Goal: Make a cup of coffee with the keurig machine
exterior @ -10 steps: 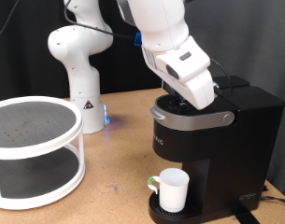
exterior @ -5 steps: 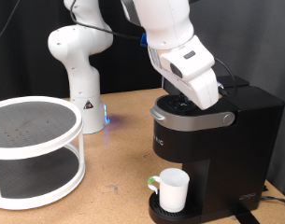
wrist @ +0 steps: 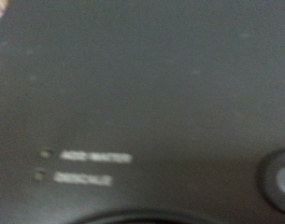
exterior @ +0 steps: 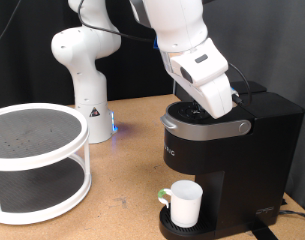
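The black keurig machine [exterior: 242, 150] stands at the exterior view's right, its silver-grey lid handle [exterior: 207, 126] down. The small white cup [exterior: 184, 203] sits on the round drip base under the spout, handle to the left. My white arm reaches down from the top and the hand [exterior: 207, 88] presses against the machine's top; the fingers are hidden behind the hand. The wrist view is filled by the machine's black top panel [wrist: 142, 93] with small printed labels [wrist: 91, 166] and part of a round button [wrist: 277, 182]; no fingers show there.
A white two-tier round shelf [exterior: 37, 160] stands at the exterior view's left. My white robot base [exterior: 82, 70] stands at the back, with a blue light beside it. Bare wooden tabletop [exterior: 127, 180] lies between shelf and machine.
The hand has shifted slightly to the right and down onto the machine's top over the last second; cup and machine have not moved.
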`<action>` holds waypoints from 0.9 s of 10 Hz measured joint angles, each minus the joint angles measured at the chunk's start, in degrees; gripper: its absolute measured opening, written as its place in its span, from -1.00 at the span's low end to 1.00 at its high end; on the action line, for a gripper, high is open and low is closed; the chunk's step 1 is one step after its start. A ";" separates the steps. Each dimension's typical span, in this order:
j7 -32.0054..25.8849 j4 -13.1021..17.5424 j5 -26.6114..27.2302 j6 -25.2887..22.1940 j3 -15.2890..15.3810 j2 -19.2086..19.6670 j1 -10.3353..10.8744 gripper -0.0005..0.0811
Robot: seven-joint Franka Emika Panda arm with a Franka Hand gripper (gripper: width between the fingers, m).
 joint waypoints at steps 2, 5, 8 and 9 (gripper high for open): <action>0.07 -1.08 0.05 2.52 0.00 -0.77 -0.02 -0.99; 0.07 -1.41 0.12 3.04 -0.06 -0.99 -0.14 -0.99; 2.41 -0.40 0.23 0.94 -0.22 -0.32 -0.39 -0.99; 3.61 0.47 0.32 -0.60 -0.40 0.33 -0.51 -0.99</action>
